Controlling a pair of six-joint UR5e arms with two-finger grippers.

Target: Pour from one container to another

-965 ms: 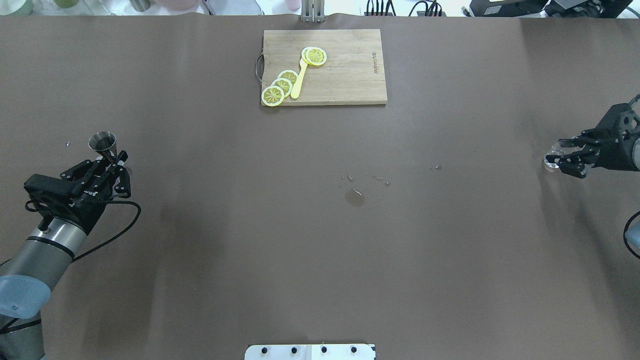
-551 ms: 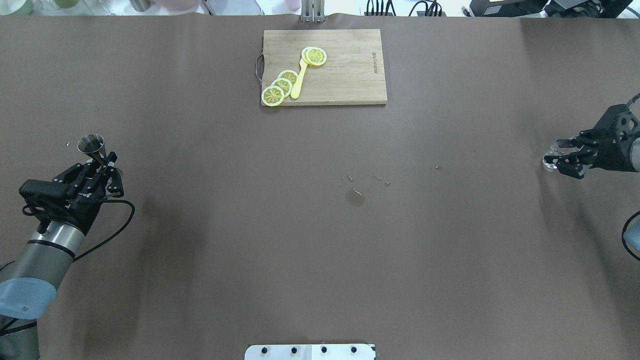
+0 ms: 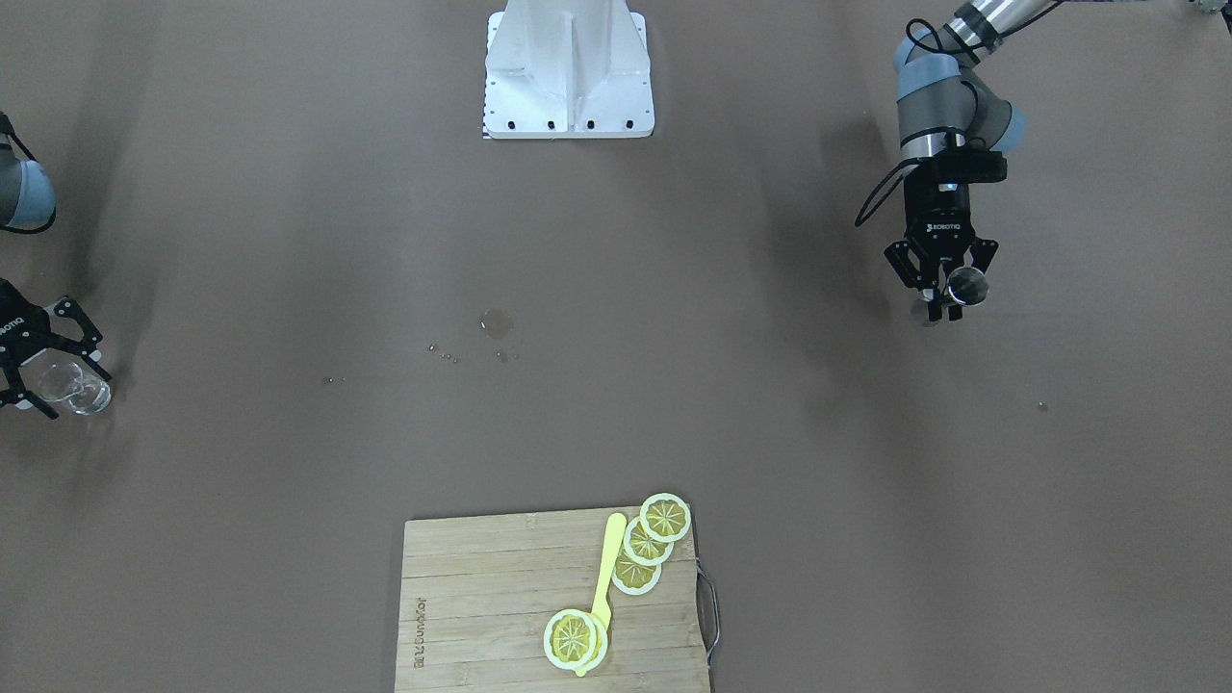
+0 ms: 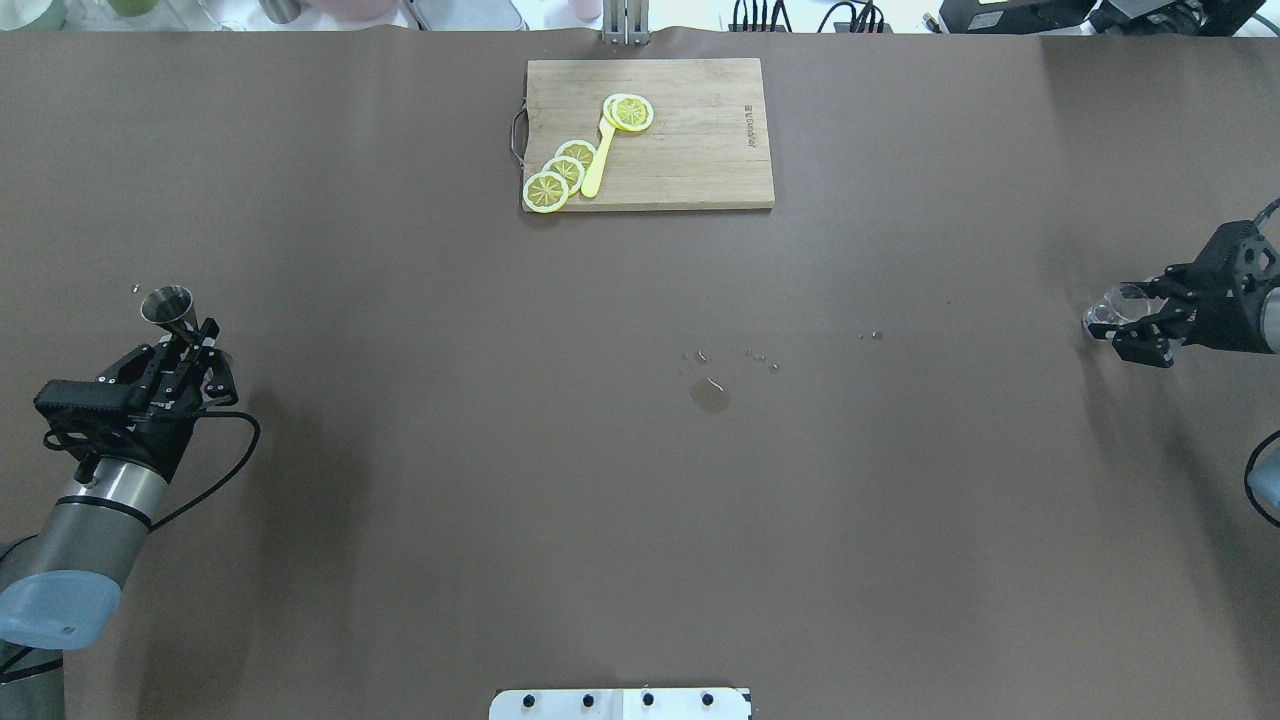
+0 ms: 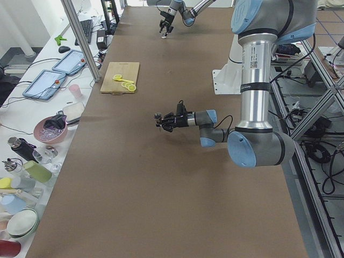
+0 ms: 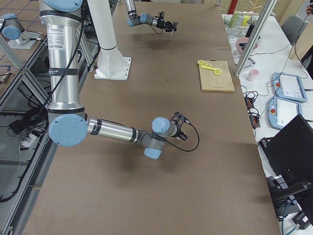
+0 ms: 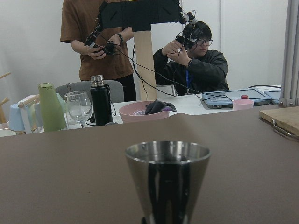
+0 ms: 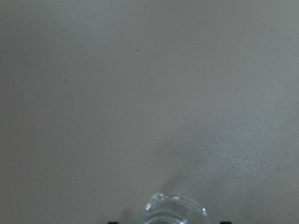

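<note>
We look down on a wide brown table (image 4: pixel 420 520) from behind the robot. At the far left, the left gripper (image 4: pixel 192 338) has its jaws pinched on a small steel jigger (image 4: pixel 167 304), held upright and lifted off the table with its open mouth facing up. The left wrist camera shows the polished cone narrowing toward the grip. We cannot see whether it holds anything.

In the middle of the table lie a small puddle (image 4: pixel 710 397) and a few droplets (image 4: pixel 760 358). Beyond them, at the far edge, a wooden cutting board (image 4: pixel 700 150) carries lemon slices (image 4: pixel 560 172) and a yellow utensil (image 4: pixel 598 165).

At the far right, the right gripper (image 4: pixel 1130 320) is opening, with its jaws still around a small clear glass (image 4: pixel 1103 312), either on the table or just over it; we cannot tell which. The two vessels are well apart, at opposite ends.

We judge the jigger light, rigid and slick. It is best held at its narrow waist, as here, so it cannot slide out when tipped. The glass is likely light too, but smooth and brittle — a moderate squeeze across its side wall suits it, leaving the mouth clear.
</note>
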